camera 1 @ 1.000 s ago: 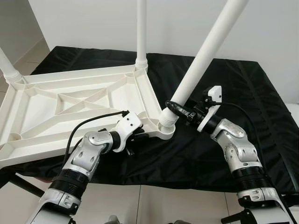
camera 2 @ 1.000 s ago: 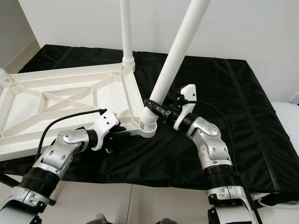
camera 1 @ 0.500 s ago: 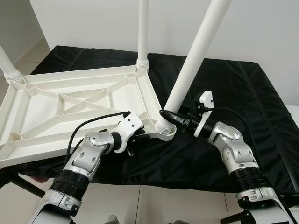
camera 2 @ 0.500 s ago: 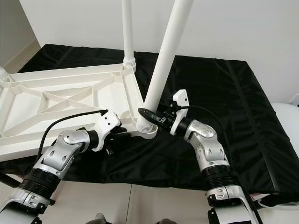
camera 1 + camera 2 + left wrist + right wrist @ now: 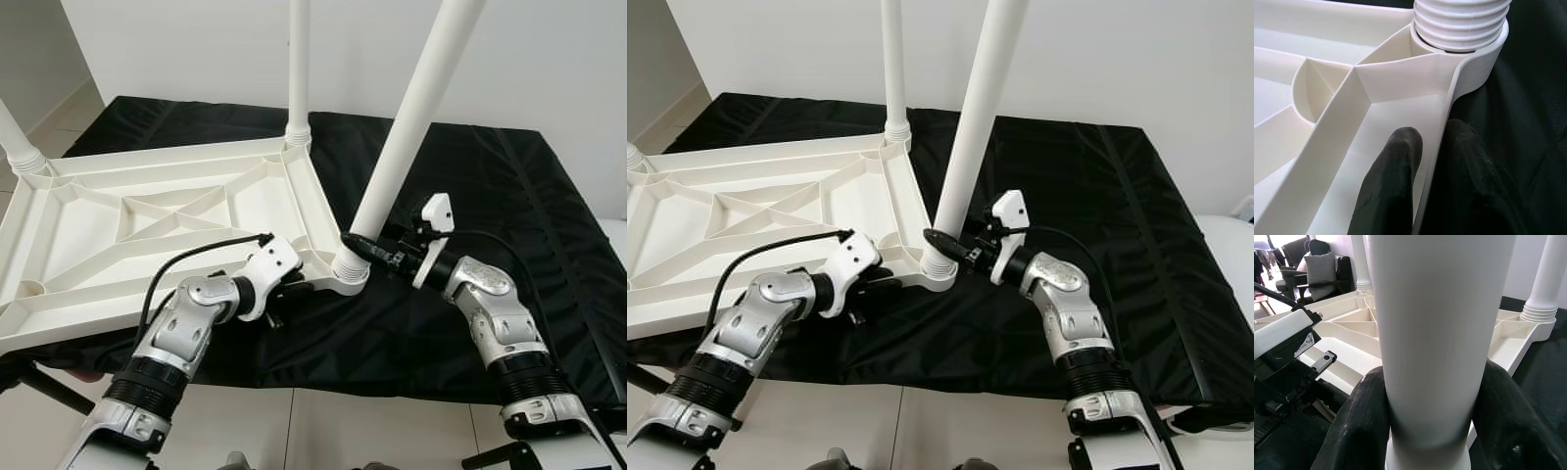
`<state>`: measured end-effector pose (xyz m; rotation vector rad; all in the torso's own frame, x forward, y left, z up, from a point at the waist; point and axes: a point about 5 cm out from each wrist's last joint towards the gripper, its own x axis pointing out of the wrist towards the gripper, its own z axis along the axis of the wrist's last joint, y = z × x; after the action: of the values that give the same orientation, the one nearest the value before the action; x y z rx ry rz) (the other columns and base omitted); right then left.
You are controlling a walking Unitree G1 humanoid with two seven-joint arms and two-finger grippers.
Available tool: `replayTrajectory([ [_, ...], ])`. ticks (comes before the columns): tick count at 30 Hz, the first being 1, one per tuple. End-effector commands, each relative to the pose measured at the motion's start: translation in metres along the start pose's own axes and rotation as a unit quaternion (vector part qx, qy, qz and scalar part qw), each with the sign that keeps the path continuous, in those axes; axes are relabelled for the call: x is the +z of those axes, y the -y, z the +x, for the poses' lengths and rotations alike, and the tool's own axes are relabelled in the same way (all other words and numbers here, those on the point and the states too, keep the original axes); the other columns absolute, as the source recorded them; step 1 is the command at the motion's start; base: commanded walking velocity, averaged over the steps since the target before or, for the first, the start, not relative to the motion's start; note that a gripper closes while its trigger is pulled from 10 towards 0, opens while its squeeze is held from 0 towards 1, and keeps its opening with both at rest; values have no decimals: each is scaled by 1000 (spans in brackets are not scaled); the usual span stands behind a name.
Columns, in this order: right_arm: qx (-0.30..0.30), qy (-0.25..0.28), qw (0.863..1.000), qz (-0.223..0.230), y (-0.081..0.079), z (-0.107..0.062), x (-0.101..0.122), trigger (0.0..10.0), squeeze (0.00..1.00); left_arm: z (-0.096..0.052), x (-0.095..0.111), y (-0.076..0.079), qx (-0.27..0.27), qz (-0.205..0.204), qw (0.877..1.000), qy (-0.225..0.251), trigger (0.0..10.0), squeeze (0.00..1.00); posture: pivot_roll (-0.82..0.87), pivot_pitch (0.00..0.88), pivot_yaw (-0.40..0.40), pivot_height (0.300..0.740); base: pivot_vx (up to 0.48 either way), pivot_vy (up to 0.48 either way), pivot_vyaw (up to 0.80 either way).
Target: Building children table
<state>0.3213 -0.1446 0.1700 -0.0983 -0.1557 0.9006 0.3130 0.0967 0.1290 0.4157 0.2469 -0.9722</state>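
Note:
A white plastic children's table top lies upside down on a black cloth, ribs facing up. A long white leg leans in the near right corner socket, tilted to the right. My right gripper is shut on this leg just above its threaded end; the black fingers wrap both sides of it. My left gripper is shut on the table's rim beside that socket, one finger inside the rim and one outside. Two other legs stand in the far corners.
The black cloth covers a low surface with free room to the right of the table top. A white wall rises behind. Pale tiled floor shows at the near edge. A dark chair with a cushion appears in the right wrist view.
The leg in my right gripper has swung from a strong rightward lean to more upright. My right wrist shifted with it. The left gripper has kept its hold on the rim.

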Motion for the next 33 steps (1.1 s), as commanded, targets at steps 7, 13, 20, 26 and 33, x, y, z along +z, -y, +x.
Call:
replayTrajectory([
  [7, 12, -27, 1000, 11, -8, -1, -13, 10000, 0, -3, 13, -1, 18, 16, 999, 22, 10000, 0, -27, 21, -18, 740, 0, 0, 0],
  [13, 19, -40, 999, 17, -12, -3, -19, 10000, 0, -6, 14, 0, 19, 16, 999, 24, 10000, 0, -26, 29, -17, 740, 0, 0, 0],
  [20, 22, -52, 998, 11, -11, -3, -21, 10000, 0, -7, 16, 1, 20, 17, 999, 26, 10000, 0, -27, 34, -16, 740, 0, 0, 0],
  [26, 25, -62, 998, -10, -11, 0, -22, 10000, 0, -8, 19, 2, 20, 20, 999, 28, 10000, 0, -24, 38, -17, 740, 0, 0, 0],
  [33, 27, -64, 997, -17, -12, 1, -23, 10000, 0, -10, 20, 2, 22, 21, 999, 30, 10000, 0, -20, 39, -17, 740, 0, 0, 0],
])
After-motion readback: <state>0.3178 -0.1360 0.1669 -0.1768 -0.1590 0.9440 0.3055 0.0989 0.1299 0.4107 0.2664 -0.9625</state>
